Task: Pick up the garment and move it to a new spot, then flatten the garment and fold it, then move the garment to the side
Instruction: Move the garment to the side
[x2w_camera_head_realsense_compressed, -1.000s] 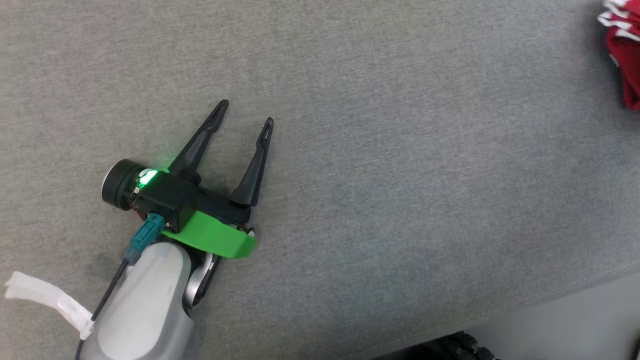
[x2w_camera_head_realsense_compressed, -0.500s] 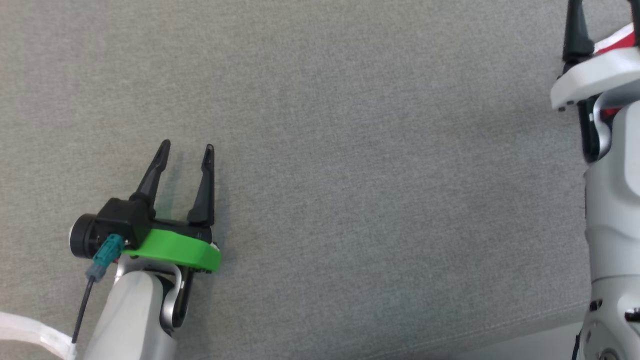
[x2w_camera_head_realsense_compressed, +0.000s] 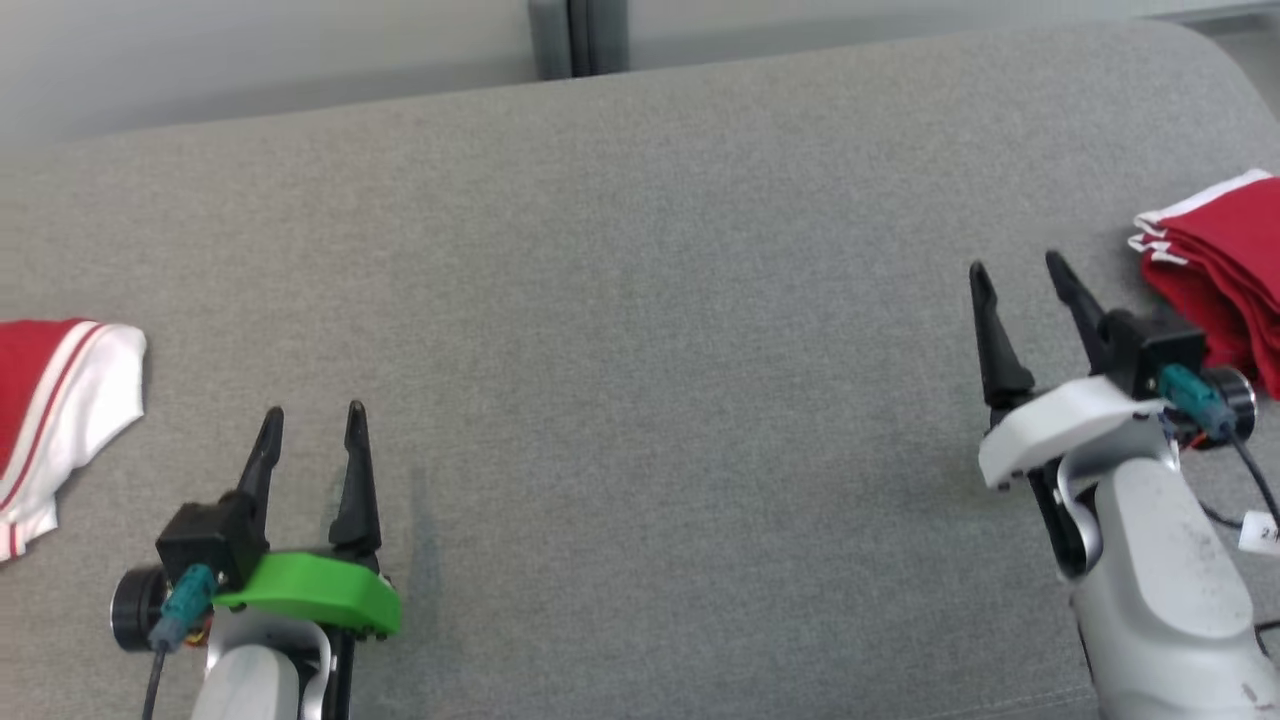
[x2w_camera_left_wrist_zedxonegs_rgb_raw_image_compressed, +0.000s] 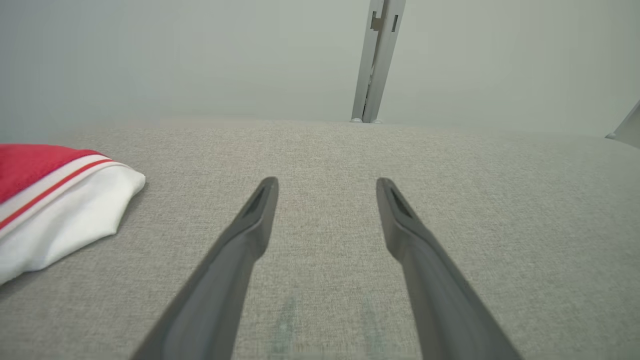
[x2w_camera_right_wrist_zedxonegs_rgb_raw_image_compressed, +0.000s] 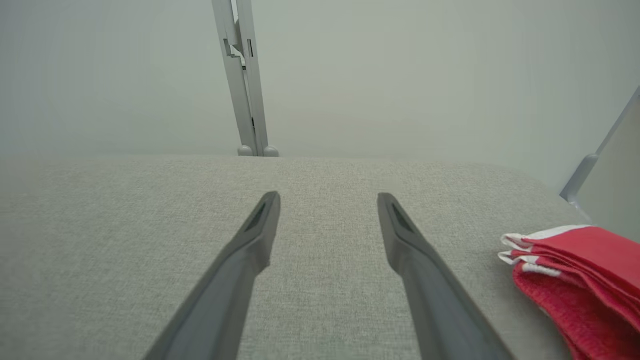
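Note:
The garment (x2w_camera_head_realsense_compressed: 60, 420) lies at the far left edge of the grey table (x2w_camera_head_realsense_compressed: 640, 350); a white sleeve with red-and-white trim and a bit of red body show, the rest is cut off. In the left wrist view the garment (x2w_camera_left_wrist_zedxonegs_rgb_raw_image_compressed: 65, 200) lies to the left of my fingers. My left gripper (x2w_camera_head_realsense_compressed: 313, 415) is open and empty, to the right of the sleeve and apart from it. My right gripper (x2w_camera_head_realsense_compressed: 1016, 265) is open and empty at the right side. Both wrist views show bare cloth between the open fingers.
A smaller red layered cloth pile (x2w_camera_head_realsense_compressed: 1215, 265) with white-striped hems lies at the right edge, just right of my right wrist; the pile (x2w_camera_right_wrist_zedxonegs_rgb_raw_image_compressed: 585, 270) is right of my fingers. A grey post (x2w_camera_head_realsense_compressed: 567, 35) stands behind the table's far edge, against a pale wall.
The head camera has swung, so the whole picture shifted: the far edge, the garment and the red pile now show. My right arm has come fully into view. Both grippers stay open.

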